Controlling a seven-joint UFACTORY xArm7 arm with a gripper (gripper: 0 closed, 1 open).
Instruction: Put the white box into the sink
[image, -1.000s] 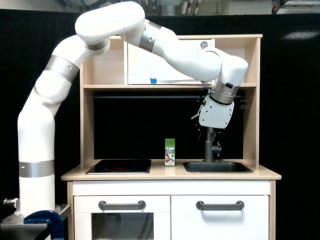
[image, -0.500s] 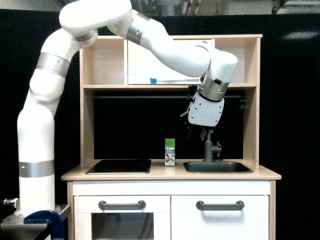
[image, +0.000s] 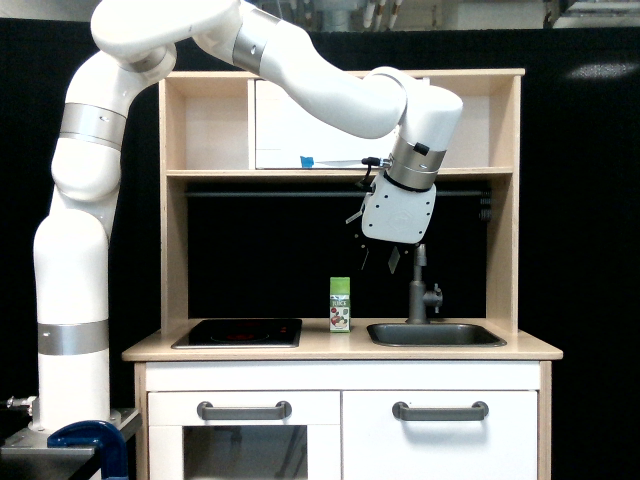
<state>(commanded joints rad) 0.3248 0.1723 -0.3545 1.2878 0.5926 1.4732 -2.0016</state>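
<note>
No white box shows anywhere in the exterior view. The one carton on the counter is a green-topped juice carton (image: 340, 304) with a fruit print low on its front, standing upright between the hob and the sink (image: 435, 334). The inside of the sink basin is hidden by its rim. My gripper (image: 378, 262) hangs under the shelf, above and a little to the exterior view's right of the juice carton, left of the faucet (image: 419, 290). Its dark fingers are spread, and it is open with nothing between them.
A black hob (image: 238, 332) lies on the wooden counter (image: 340, 348) at the exterior view's left. The shelf board (image: 250, 173) and a dark rail run just above the gripper. A white panel with a blue tag (image: 307, 161) sits on the upper shelf.
The gripper has risen from just over the sink by the faucet and swung toward the exterior view's left. The juice carton has not moved.
</note>
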